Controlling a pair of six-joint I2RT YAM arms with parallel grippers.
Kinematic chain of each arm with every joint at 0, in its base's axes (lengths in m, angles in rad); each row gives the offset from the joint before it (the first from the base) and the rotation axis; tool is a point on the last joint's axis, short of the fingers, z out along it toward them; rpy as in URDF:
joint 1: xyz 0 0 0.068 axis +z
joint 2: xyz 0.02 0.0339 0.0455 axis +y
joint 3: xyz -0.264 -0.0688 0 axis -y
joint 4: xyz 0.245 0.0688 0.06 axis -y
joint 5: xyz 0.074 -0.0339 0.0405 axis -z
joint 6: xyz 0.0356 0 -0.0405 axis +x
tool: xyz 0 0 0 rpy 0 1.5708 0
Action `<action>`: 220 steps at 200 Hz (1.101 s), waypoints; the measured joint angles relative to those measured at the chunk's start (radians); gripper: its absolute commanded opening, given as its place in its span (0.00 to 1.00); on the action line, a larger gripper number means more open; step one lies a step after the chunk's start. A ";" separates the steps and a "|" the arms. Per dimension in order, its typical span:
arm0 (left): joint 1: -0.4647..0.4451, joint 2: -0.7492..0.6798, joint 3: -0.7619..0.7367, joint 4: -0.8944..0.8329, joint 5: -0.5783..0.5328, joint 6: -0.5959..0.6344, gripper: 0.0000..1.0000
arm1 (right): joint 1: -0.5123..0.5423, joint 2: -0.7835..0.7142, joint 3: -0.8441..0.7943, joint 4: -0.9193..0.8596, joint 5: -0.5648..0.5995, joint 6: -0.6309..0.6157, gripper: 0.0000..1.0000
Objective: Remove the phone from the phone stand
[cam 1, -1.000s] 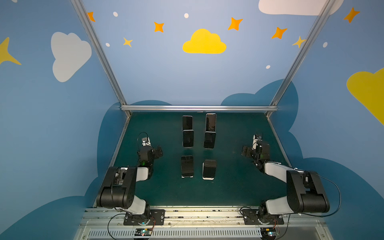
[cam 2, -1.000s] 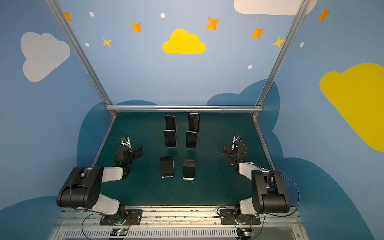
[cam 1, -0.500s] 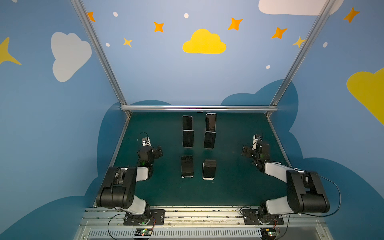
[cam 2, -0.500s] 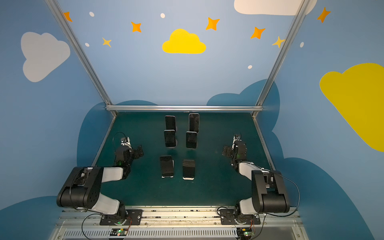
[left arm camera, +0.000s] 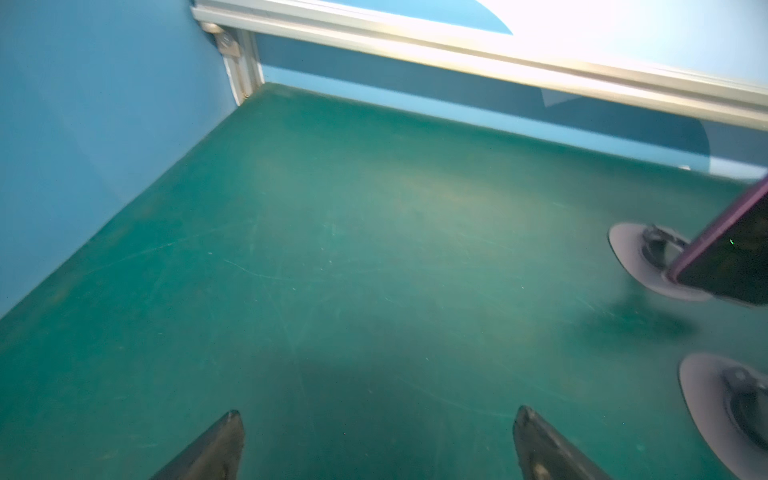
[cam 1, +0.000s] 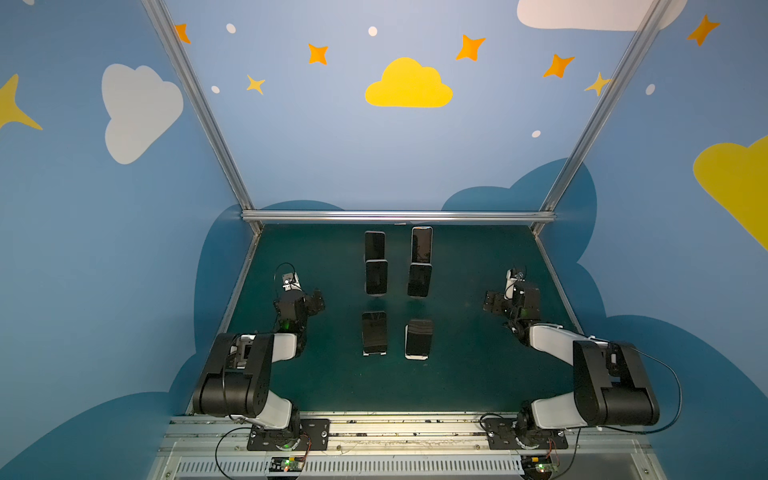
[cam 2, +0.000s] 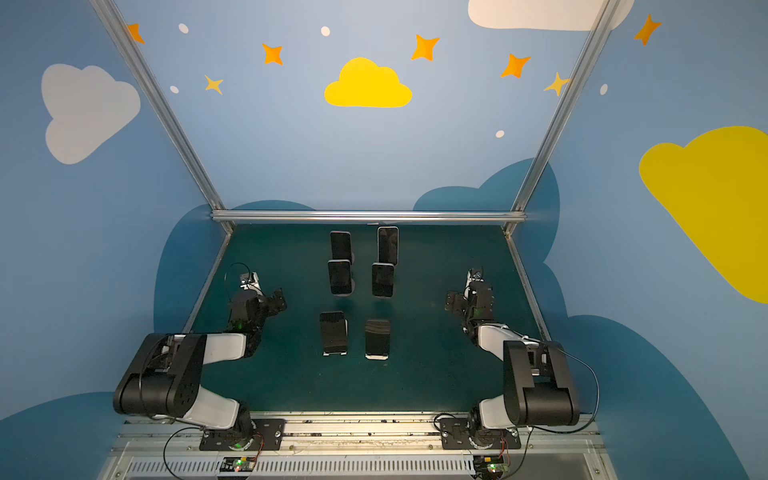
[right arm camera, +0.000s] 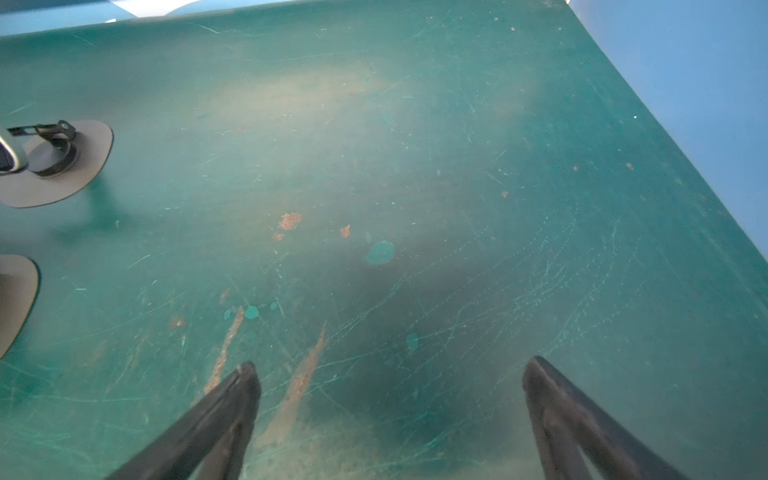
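Several dark-screened phones lean on small pale phone stands in two columns at the middle of the green mat; the nearest pair are a phone [cam 1: 374,332] and a phone [cam 1: 419,338], seen in both top views. My left gripper [cam 1: 318,299] hovers low to the left of them, open and empty. My right gripper [cam 1: 492,301] sits to their right, also open and empty. In the left wrist view a purple-edged phone [left arm camera: 731,249] rests on a round stand base [left arm camera: 636,253], off to the side of my open left gripper [left arm camera: 378,419]. In the right wrist view the right gripper [right arm camera: 392,365] spans bare mat.
Blue walls with aluminium rails [cam 1: 395,216] close in the mat [cam 1: 478,374] on three sides. Another stand base [left arm camera: 706,399] shows in the left wrist view, and two stand bases [right arm camera: 83,166] [right arm camera: 16,295] in the right wrist view. Both arm bases sit at the front edge.
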 measured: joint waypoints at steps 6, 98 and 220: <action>0.003 0.000 0.000 0.000 -0.004 -0.001 1.00 | -0.002 0.000 0.000 0.000 -0.002 0.000 0.99; 0.010 -0.214 0.299 -0.442 -0.025 -0.035 1.00 | 0.037 -0.023 0.268 -0.302 0.090 0.025 0.99; 0.053 -0.472 0.542 -0.917 0.214 -0.652 1.00 | 0.297 -0.319 0.653 -0.992 -0.072 0.509 0.93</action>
